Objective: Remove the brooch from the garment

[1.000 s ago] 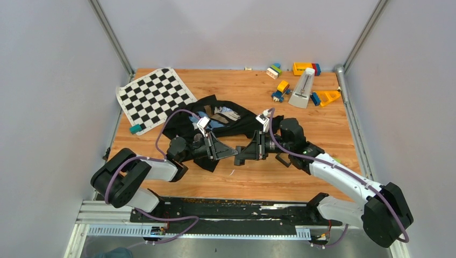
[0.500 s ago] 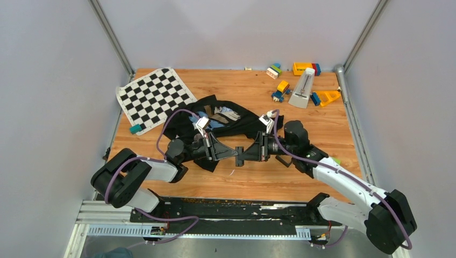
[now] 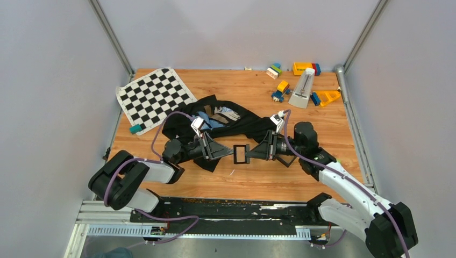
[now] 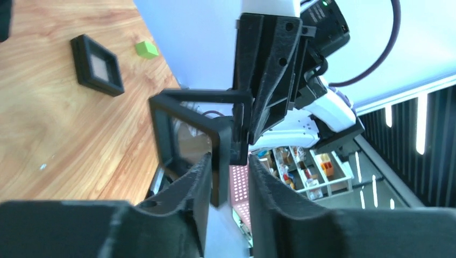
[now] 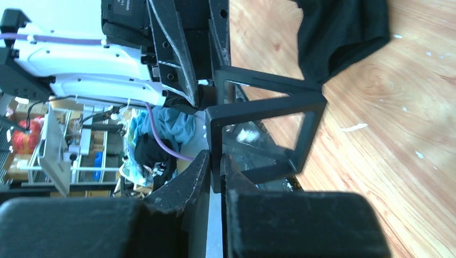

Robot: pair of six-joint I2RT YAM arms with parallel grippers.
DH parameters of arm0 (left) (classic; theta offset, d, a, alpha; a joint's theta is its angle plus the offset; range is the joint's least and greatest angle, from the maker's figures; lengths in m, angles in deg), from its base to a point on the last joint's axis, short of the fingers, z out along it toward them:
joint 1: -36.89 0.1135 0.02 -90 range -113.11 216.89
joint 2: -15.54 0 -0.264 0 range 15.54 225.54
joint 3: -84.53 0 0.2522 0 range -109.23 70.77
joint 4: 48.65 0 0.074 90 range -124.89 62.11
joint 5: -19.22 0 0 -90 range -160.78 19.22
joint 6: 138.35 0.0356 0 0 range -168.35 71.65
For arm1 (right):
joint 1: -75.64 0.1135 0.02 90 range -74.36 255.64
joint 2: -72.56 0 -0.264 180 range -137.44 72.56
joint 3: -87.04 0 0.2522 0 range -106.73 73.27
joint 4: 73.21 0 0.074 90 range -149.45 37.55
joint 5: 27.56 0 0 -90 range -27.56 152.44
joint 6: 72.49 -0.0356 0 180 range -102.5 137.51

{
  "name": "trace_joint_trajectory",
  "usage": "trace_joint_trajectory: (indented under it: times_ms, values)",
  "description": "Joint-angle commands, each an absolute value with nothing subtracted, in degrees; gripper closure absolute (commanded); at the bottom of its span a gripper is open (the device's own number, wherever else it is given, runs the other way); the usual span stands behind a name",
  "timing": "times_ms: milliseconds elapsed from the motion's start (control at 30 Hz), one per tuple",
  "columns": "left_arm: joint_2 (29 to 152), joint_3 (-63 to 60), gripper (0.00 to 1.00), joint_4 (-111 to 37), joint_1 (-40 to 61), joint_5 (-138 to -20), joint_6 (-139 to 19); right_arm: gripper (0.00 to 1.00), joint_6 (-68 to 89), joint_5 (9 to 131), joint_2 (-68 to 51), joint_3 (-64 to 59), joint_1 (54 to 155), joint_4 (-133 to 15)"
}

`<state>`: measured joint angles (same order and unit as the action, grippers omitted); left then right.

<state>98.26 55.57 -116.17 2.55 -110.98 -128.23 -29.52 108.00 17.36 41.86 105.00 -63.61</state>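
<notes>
Left fingers (image 4: pixel 198 185): open at black tray's (image 5: pixel 263 107) edge.
Right fingers (image 5: pixel 192 180): clamp its opposite edge.
Brooch (image 5: pixel 247 134): not inside tray window.

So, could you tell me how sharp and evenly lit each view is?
Top external: evenly lit and sharp, only soft shadows under the arms. Left wrist: its own fingers are dark and blurred; the wall behind the black frame washes out white. Right wrist: near fingers soft too; the wooden table is well exposed.

The brooch (image 5: pixel 246 134) is too small to tell.
</notes>
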Motion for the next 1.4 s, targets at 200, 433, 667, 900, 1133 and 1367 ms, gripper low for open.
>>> trace_joint_trajectory:
  times_ms: [200,433,667,900,1133,1367]
  values:
    - [76.5,51.7,0.33,-55.9,8.3,-102.3,-100.5,1.00,-26.5,104.1,19.8,42.5,101.8,-53.4]
    - [59.3,44.9,0.24,-28.5,8.2,-90.8,-90.5,1.00,-25.4,103.3,18.5,43.9,99.7,-53.9]
    - [54.1,38.6,0.20,-20.8,8.2,-95.3,-97.2,1.00,-24.8,104.3,21.1,45.1,97.5,-53.8]
    - [49.2,39.4,0.22,-31.7,8.2,-105.7,-108.8,1.00,-22.4,103.4,22.5,45.0,96.5,-52.0]
    - [44.6,37.1,0.30,-23.6,8.2,-97.8,-99.8,1.00,-22.3,103.4,26.1,45.5,95.9,-50.4]
    - [55.4,31.8,0.22,-5.1,8.3,-93.4,-86.5,1.00,-22.1,108.2,21.6,44.9,95.9,-51.1]
